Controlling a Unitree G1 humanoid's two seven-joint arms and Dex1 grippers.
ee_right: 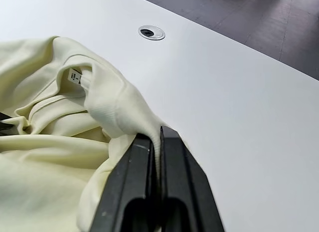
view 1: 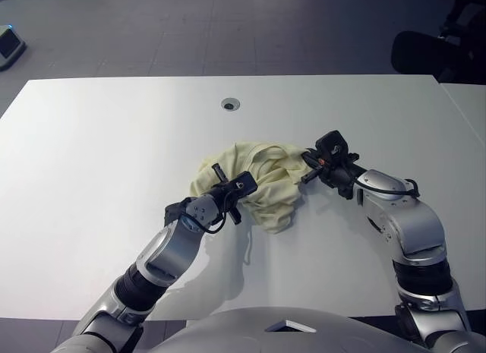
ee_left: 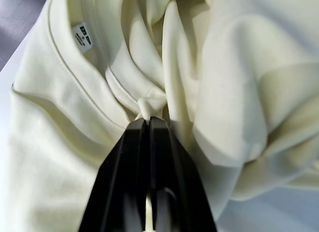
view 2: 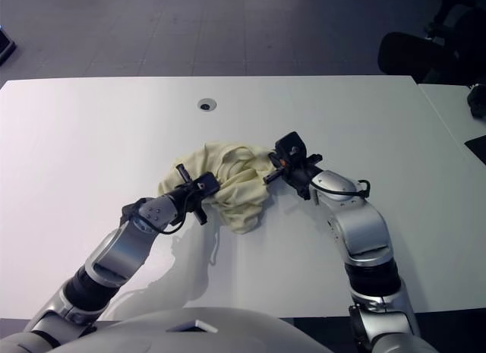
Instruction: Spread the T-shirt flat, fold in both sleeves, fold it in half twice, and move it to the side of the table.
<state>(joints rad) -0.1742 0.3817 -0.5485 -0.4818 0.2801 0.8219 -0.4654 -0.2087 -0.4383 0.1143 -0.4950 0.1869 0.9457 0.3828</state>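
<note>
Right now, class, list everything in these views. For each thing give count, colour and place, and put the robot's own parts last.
T-shirt: one, pale yellow, crumpled in a heap near the middle of the table.
table: one, white, under the T-shirt.
cable hole: one, grey-rimmed, in the table beyond the T-shirt.
floor: grey, beyond the table.
chair-like shape: one, black, past the table's far right corner.
left pincer: one, black, shut on the T-shirt's left side.
right pincer: one, black, shut on the T-shirt's right side.

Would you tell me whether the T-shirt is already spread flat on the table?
No, the T-shirt lies bunched in a crumpled heap on the table.
</note>
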